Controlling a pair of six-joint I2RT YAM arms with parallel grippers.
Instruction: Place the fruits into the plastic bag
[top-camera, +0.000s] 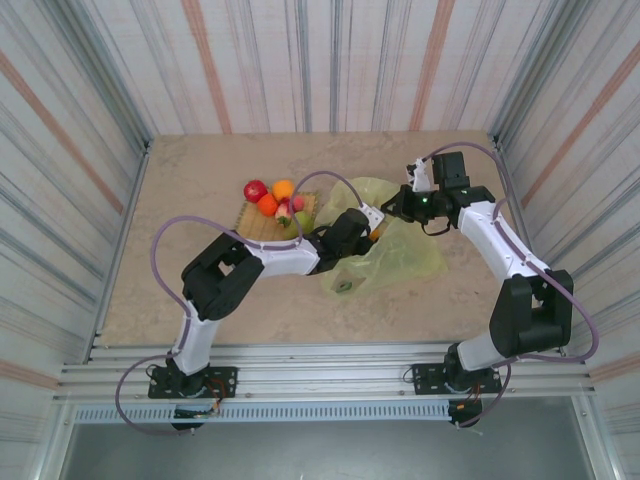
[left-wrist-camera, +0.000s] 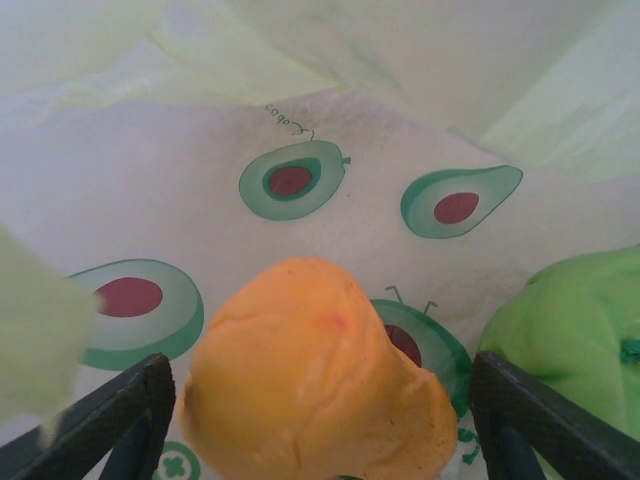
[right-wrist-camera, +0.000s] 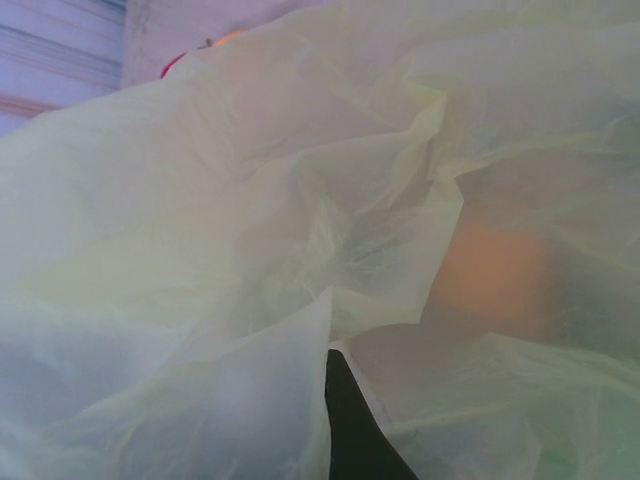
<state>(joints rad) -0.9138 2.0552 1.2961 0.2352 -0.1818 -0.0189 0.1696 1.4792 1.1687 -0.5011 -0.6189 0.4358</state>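
Note:
An orange fruit (left-wrist-camera: 315, 380) lies inside the plastic bag (left-wrist-camera: 200, 170), between the spread fingers of my left gripper (left-wrist-camera: 322, 385), with a gap on each side. A green fruit (left-wrist-camera: 570, 340) sits beside it to the right. From above, my left gripper (top-camera: 372, 228) is at the mouth of the yellow-green bag (top-camera: 410, 250). My right gripper (top-camera: 392, 208) is shut on the bag's upper edge. Its black finger (right-wrist-camera: 345, 410) pinches the film (right-wrist-camera: 200, 250), and an orange fruit (right-wrist-camera: 495, 275) glows through it. Red (top-camera: 255, 190), orange (top-camera: 283, 187) and green (top-camera: 303, 220) fruits lie on the mat.
The woven straw-yellow mat (top-camera: 250, 222) lies left of the bag, under the left arm's forearm. Striped walls enclose the table (top-camera: 177, 315) on three sides. The bag's inside is printed with green avocado halves (left-wrist-camera: 292, 180).

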